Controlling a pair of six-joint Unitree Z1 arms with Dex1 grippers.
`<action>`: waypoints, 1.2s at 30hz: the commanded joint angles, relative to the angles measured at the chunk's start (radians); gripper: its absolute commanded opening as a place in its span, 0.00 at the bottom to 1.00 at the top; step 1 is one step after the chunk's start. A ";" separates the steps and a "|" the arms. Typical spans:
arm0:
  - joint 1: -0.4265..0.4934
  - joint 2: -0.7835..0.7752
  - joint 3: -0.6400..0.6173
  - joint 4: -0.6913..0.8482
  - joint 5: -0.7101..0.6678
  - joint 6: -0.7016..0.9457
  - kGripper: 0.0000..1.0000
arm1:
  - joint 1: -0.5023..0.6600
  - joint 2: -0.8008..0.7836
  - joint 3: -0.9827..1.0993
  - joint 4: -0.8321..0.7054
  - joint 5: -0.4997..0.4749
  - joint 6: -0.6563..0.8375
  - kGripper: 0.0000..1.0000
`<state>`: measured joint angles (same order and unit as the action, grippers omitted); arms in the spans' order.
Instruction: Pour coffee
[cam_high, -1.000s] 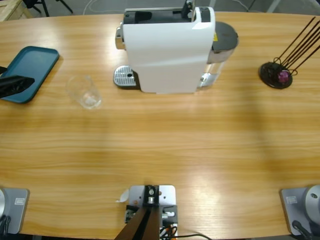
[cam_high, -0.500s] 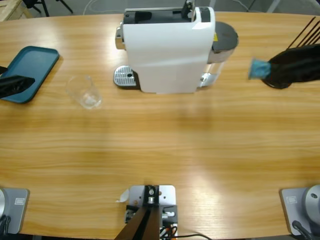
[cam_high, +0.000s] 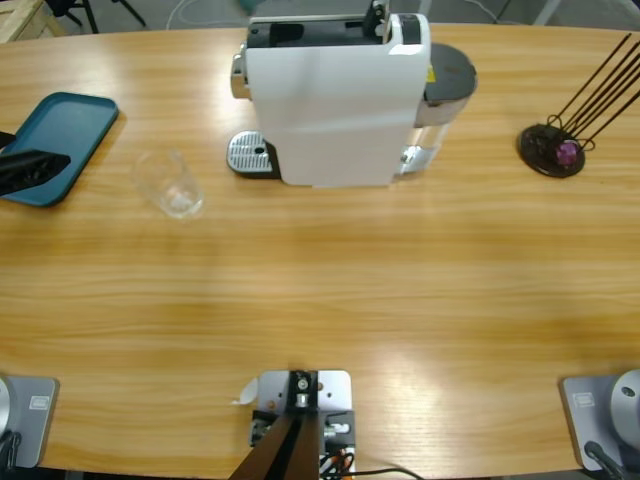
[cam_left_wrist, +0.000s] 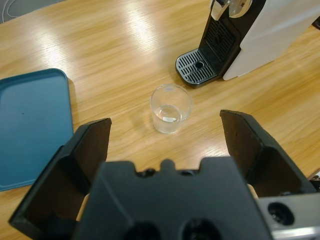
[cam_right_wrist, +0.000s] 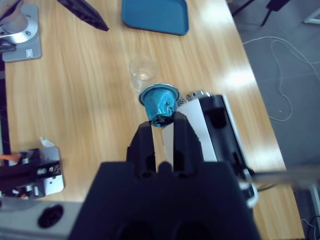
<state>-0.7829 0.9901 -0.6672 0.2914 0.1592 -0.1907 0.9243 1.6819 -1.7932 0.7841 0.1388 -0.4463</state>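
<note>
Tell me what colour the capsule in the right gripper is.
Teal blue, with a silvery rim: the capsule pinched in the right gripper shows best in the right wrist view.

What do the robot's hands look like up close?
Each end effector is mostly black. The left end effector has two broad, flat, wedge-shaped jaws on a chunky black body with round holes. The right end effector has narrower black jaws on a similar blocky body.
</note>
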 joint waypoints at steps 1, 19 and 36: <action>0.005 0.018 0.036 -0.011 -0.014 -0.006 0.94 | -0.007 0.190 -0.077 0.002 0.017 -0.053 0.00; 0.005 0.024 0.036 -0.012 -0.015 -0.006 0.94 | -0.113 0.250 -0.094 -0.028 -0.031 -0.079 0.00; 0.005 0.025 0.036 -0.015 -0.015 -0.006 0.94 | -0.137 0.259 -0.112 -0.023 -0.041 -0.090 0.00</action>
<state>-0.7829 0.9901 -0.6672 0.2896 0.1592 -0.1907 0.8033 1.8987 -1.9147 0.7651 0.1159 -0.5181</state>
